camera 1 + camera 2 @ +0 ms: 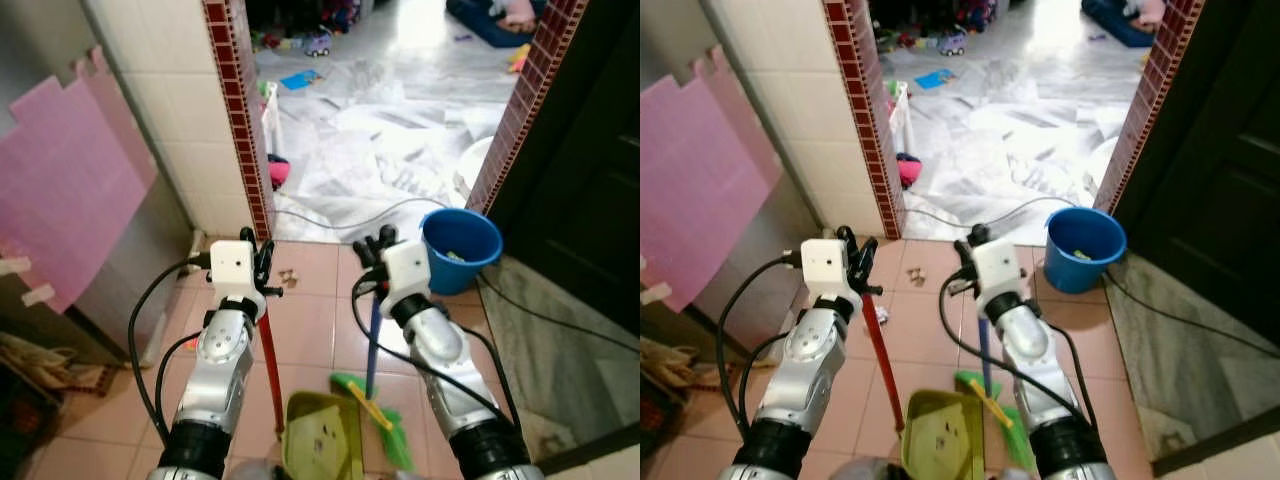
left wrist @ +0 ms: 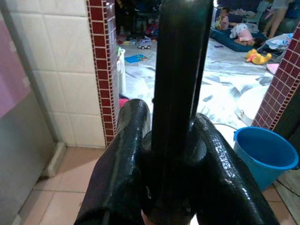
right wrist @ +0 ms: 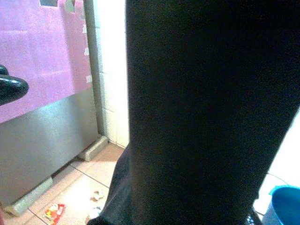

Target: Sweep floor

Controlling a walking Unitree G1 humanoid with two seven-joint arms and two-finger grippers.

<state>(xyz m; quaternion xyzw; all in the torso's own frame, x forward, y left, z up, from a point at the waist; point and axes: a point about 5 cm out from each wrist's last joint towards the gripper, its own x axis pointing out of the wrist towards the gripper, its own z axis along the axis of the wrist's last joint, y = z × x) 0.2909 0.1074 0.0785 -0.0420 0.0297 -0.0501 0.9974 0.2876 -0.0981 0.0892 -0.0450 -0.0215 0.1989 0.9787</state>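
Left gripper (image 1: 264,262) clamped on red dustpan handle (image 1: 270,360); right gripper (image 1: 374,250) clamped on blue broom handle (image 1: 372,345). Green dustpan (image 1: 320,435) near; scraps (image 1: 287,274) beyond.

Olive-green dustpan (image 1: 322,435) on a red pole (image 1: 270,365), bright green broom head (image 1: 385,420) on a blue handle (image 1: 373,345), blue bucket (image 1: 461,249), salmon-pink floor tiles (image 1: 305,320), dark red mosaic door edging (image 1: 238,110), pink foam sheet (image 1: 60,180), white wall tiles (image 1: 170,90)

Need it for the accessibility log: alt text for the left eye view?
Left gripper holds a red dustpan handle and right gripper a blue broom handle, over a pink tile floor. Crumbs lie ahead, a blue bucket to the right.
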